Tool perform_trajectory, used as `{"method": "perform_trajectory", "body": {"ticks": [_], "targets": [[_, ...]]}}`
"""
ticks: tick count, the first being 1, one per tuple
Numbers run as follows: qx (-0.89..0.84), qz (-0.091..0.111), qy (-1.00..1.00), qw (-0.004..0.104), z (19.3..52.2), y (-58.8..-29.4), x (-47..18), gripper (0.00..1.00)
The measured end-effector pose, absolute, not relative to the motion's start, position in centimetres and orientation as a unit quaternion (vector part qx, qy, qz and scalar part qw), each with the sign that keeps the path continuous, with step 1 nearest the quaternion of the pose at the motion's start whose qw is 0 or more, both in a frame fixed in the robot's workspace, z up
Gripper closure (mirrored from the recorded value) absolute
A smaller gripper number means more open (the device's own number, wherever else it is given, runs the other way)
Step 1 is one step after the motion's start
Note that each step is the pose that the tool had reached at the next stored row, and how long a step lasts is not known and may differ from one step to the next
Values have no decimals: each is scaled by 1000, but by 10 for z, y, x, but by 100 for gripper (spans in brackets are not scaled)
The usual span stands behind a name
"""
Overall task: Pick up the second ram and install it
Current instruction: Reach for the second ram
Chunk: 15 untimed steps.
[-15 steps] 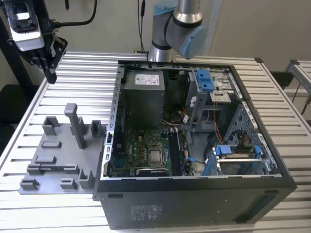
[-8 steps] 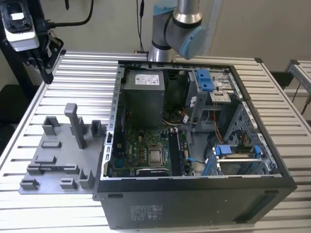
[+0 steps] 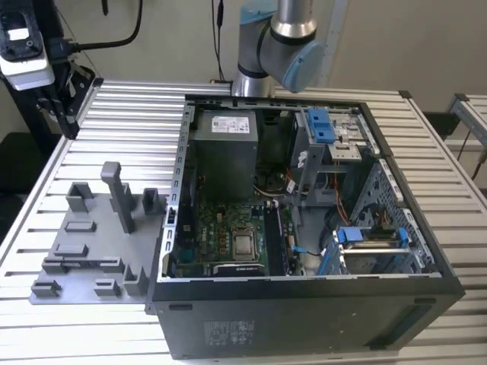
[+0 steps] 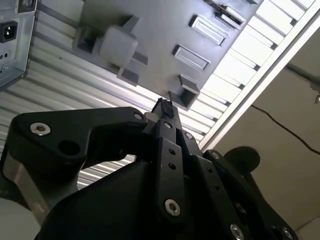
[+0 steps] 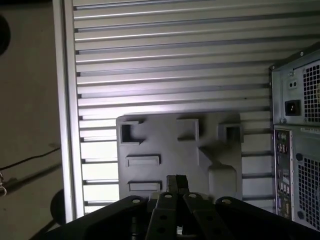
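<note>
Now, your pincer [image 5: 176,182] hangs clear of the slatted table [image 5: 175,60]. Its fingers [image 4: 167,145] are drawn in narrow, tips meeting, and you can see nothing pinched between them. Straight past the tips, in both wrist views, lies the grey tray [image 5: 172,150] with its shallow pockets and raised blocks. A small square block [image 4: 186,92] on it sits closest to the tips in the second wrist view, and a taller post [image 5: 221,172] stands further to one side. Off to the side of the pincer, beyond the tray's edge, is the case [image 5: 300,165], turned so that its back panel and power socket [image 5: 291,106] face you.

In the exterior view the arm [image 3: 278,46] rises behind the open case, and the tray lies just beside the case on the exterior view's left. Inside the case, dark upright strips [image 3: 278,236] stand just beside the processor [image 3: 243,245]. They are too dim for you to tell stick from slot, so you cannot tell where the ram is.
</note>
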<state>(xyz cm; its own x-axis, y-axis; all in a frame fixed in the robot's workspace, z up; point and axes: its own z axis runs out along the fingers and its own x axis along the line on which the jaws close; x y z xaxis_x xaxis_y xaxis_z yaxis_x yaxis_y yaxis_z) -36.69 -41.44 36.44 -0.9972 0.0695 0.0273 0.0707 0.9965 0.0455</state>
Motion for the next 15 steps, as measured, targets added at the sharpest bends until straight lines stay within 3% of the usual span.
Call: {"method": "perform_trajectory", "body": {"ticks": [15], "targets": [[-35, -23, -999, 13, 357, -458, -371, 89]]}}
